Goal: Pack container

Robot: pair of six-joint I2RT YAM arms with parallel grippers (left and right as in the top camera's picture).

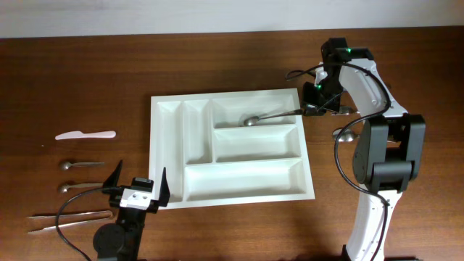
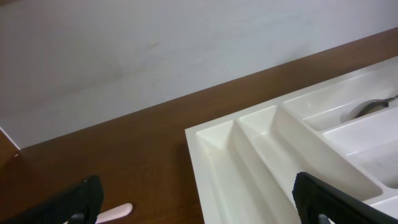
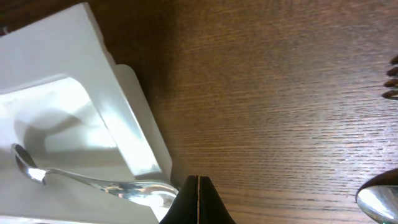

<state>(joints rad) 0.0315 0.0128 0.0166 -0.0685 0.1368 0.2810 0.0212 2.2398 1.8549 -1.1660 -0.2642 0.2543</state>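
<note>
The container (image 1: 168, 156) is a large white five-compartment tray in the middle of the table. It also shows in the left wrist view (image 2: 249, 162) and the right wrist view (image 3: 134, 134). A metal spoon (image 1: 264, 117) lies in the far wide compartment, its handle slanting up over the right rim (image 3: 93, 182). My right gripper (image 1: 312, 109) is shut, fingertips (image 3: 198, 180) apparently pinching the handle's thin end. My left gripper (image 1: 138, 190) is open and empty (image 2: 199, 211) by the tray's near left corner.
Left of the tray lie a pink knife (image 1: 85, 135) (image 2: 115, 211), two small spoons (image 1: 80, 164) (image 1: 76, 186) and a pair of metal tongs. By the right arm lie a spoon (image 1: 348, 135) (image 3: 379, 202) and fork tines (image 3: 392, 78).
</note>
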